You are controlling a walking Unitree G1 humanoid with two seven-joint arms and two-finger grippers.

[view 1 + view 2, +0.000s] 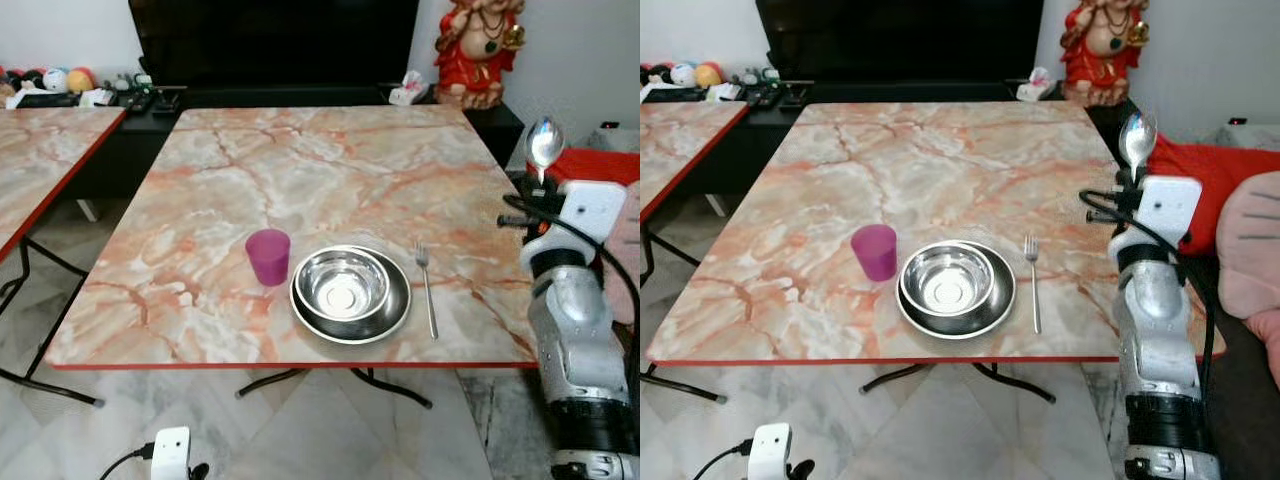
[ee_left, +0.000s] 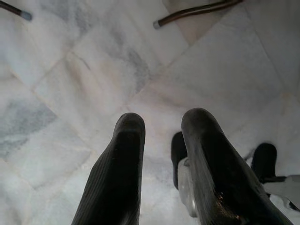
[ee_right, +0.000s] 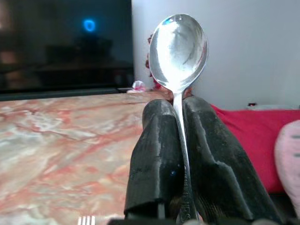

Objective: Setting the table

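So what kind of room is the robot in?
Probably a living or dining room at home: a marble-look table set with a bowl, a big dark TV, and a red statue.

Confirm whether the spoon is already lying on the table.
No: the spoon stands upright, clamped between the right gripper's fingers, off the table's right edge.

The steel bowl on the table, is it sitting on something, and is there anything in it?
The bowl sits on a steel plate, whose rim shows around it. Inside, bare shiny metal shows, no food. The plate's middle is hidden under the bowl.
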